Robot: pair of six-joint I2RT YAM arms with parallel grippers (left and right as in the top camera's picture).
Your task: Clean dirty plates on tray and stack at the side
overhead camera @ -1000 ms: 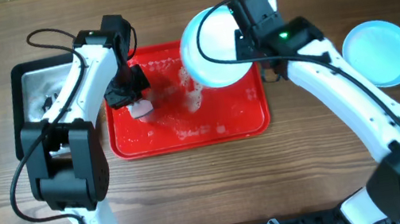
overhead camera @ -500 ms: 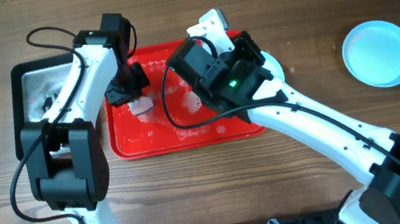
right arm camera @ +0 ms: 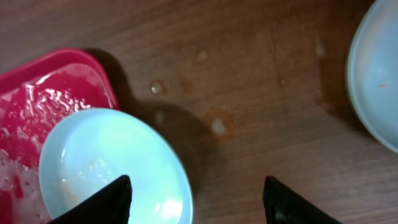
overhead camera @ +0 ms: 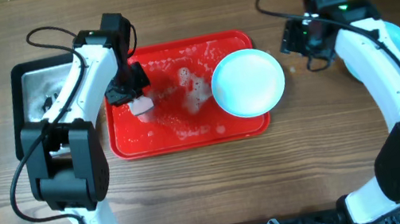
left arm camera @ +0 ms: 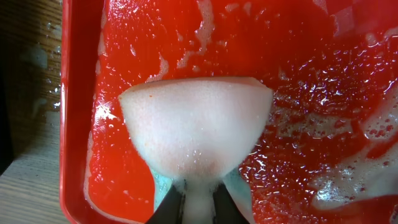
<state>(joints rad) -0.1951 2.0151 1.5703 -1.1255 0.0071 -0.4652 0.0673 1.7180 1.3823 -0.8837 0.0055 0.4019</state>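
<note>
At your far left the black-rimmed metal pan (overhead camera: 21,108) sits just beside the tray (overhead camera: 155,131), with something pale in it that's too small to make out. Your left pincer (left arm camera: 196,208) is clamped on a white sponge (left arm camera: 196,130), squeezing its back end to a narrow neck. The sponge is soft and waterlogged, and it hangs over the tray's left end. The red floor below it is covered in suds and water beads.

Moving right, one plate (overhead camera: 248,82) lies flat at the tray's right end, its rim reaching over the tray's right edge. The right wrist view shows a faint brownish smear in its bowl, so I'd judge that it needs wiping. Expect it to be light, stiff and slick. Its wet, shallow rim gives little purchase and could slip from a loose pinch. The overhanging rim looks like the best place to take hold, with one finger under and one over.

Your right pincer (right arm camera: 198,182) hangs over the bare bench (overhead camera: 214,198) just right of that plate. Its fingers are well apart and nothing is between them. Droplets spot the wood there.

Further right, a second plate (right arm camera: 379,68) rests on the bench well apart from the tray, partly under your right arm.
</note>
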